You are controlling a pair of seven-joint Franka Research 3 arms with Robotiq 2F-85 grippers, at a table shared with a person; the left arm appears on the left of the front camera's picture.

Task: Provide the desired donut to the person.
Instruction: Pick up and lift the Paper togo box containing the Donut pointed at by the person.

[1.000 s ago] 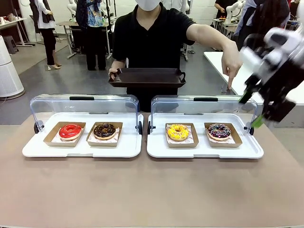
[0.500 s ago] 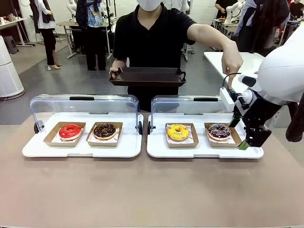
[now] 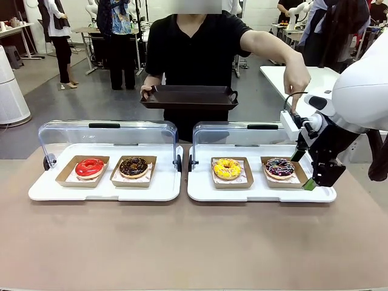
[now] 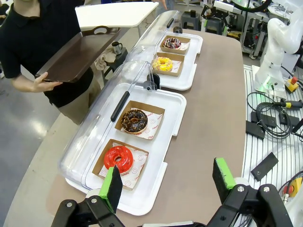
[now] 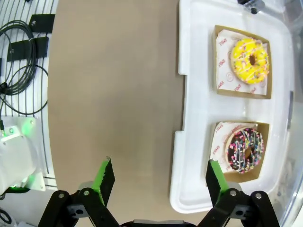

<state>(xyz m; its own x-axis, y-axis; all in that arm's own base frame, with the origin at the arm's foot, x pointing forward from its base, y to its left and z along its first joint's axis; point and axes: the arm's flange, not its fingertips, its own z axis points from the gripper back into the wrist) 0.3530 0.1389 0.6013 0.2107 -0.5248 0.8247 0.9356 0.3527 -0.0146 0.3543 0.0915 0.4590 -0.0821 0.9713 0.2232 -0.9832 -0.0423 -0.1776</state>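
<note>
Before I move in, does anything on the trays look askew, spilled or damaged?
Nothing stands out. The red donut, chocolate donut, yellow donut and sprinkled donut look whole and sit straight; no spills on the left tray or right tray.

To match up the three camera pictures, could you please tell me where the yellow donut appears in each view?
Front view: yellow donut, left box of the right-hand white tray.
Left wrist view: yellow donut, upper middle, on the farther white tray.
Right wrist view: yellow donut, top right corner.
Shared landmark: the sprinkled dark donut, its neighbour on that tray.
</note>
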